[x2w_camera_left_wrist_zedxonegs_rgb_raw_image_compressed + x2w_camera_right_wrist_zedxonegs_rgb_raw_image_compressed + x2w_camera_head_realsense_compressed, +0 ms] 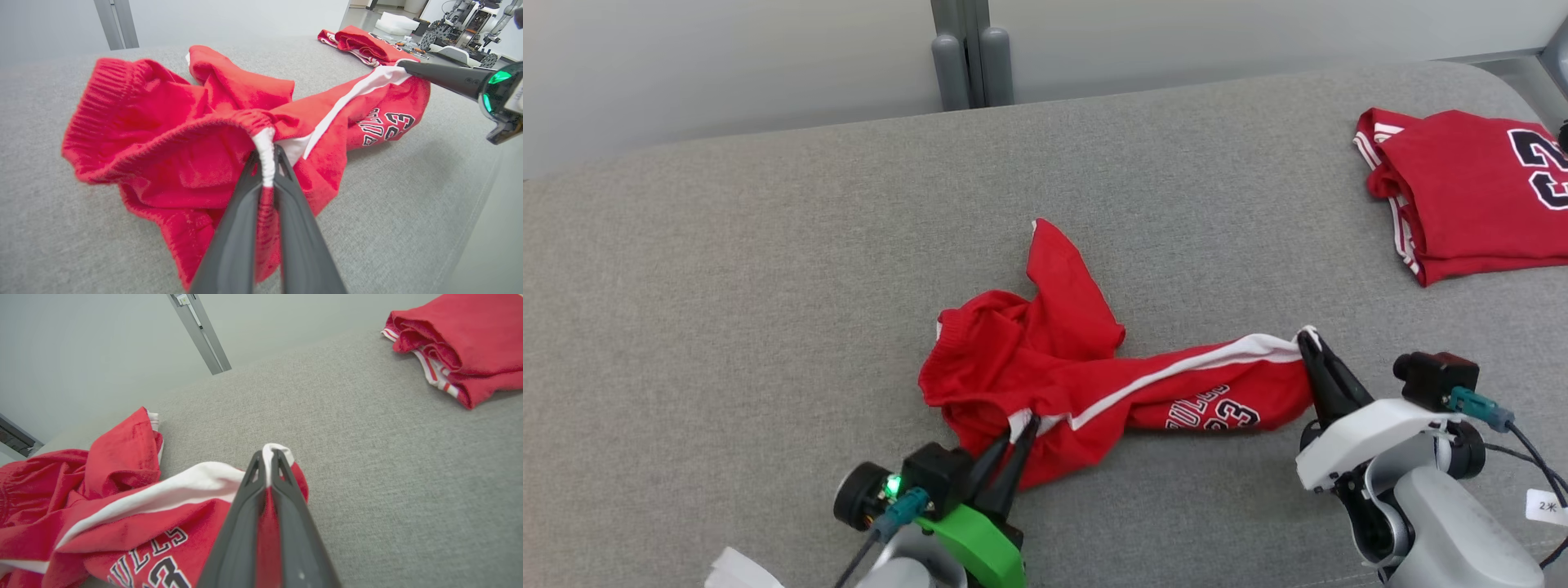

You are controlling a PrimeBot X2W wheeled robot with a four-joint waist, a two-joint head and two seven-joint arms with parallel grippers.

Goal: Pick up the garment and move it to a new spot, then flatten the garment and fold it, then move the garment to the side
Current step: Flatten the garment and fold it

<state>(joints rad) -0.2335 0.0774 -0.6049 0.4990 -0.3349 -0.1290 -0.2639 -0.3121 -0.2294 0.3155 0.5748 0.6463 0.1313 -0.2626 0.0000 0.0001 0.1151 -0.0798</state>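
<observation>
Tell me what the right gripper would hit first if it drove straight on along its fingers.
The right gripper is shut on the red garment at its hem, so that cloth goes first. Beyond it, likely bare grey cushion; the folded jersey lies off to the right.

Folded red jersey [1470, 192] on grey surface [768, 327]

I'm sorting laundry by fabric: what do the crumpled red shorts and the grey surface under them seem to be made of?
Red shorts: a soft, matte knit, perhaps cotton or a blend. It has a fuzzy nap, limp folds and a ribbed waistband.
Grey surface: matte woven upholstery cloth with a fine speckled weave. What lies beneath it cannot be told.
</observation>
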